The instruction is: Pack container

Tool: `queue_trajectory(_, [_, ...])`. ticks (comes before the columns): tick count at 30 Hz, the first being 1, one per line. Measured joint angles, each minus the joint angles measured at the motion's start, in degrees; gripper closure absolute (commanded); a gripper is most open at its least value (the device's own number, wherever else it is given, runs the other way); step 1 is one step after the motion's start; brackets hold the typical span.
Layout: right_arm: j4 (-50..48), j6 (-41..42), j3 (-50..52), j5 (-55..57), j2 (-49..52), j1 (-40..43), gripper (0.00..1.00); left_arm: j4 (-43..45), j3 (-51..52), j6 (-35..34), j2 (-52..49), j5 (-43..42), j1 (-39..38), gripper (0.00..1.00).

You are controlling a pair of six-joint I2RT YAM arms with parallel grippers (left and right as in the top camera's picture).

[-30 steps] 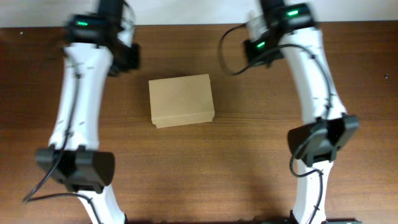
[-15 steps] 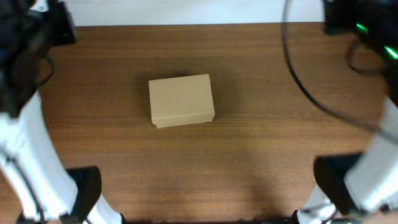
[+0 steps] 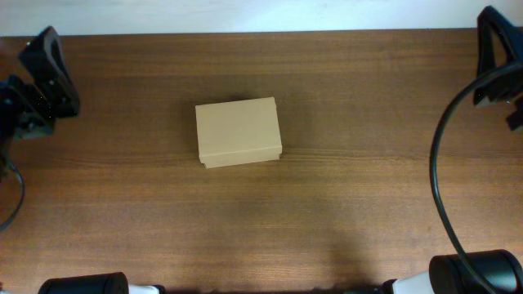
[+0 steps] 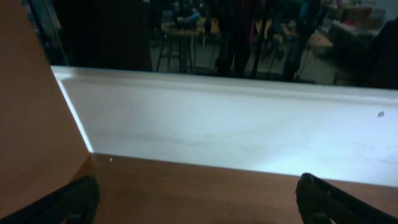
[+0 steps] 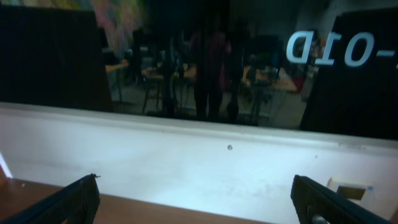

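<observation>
The box [image 3: 238, 132] lies shut mid-table [image 3: 343, 204], well apart from both arms; the left fingers [image 4: 78, 200] stand spread wide, holding nothing; the right fingers [image 5: 71, 200] likewise, facing the far wall.

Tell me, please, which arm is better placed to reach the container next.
Left, probably: the container sits slightly left of the middle of the table, nearer the left gripper than the right gripper. Both grippers are open, empty and out at the far sides, so the advantage is small.
</observation>
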State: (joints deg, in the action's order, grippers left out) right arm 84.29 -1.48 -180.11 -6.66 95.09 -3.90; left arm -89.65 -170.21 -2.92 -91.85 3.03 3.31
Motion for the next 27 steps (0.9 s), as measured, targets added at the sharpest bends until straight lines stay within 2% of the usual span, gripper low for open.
queue_trajectory(7, [3.65,0.00,0.44,0.00,0.94,0.00,0.01,-6.67,0.20,0.09,-1.38,-0.02,0.00,0.00])
queue_trajectory(18, [12.50,0.00,0.44,0.00,0.96,0.00,0.01,-6.86,0.39,0.11,-1.38,-0.02,0.00,0.00])
queue_trajectory(27, [12.66,-0.02,0.46,0.00,0.96,0.00,0.01,-6.88,0.39,0.11,-1.38,-0.02,0.00,0.00])
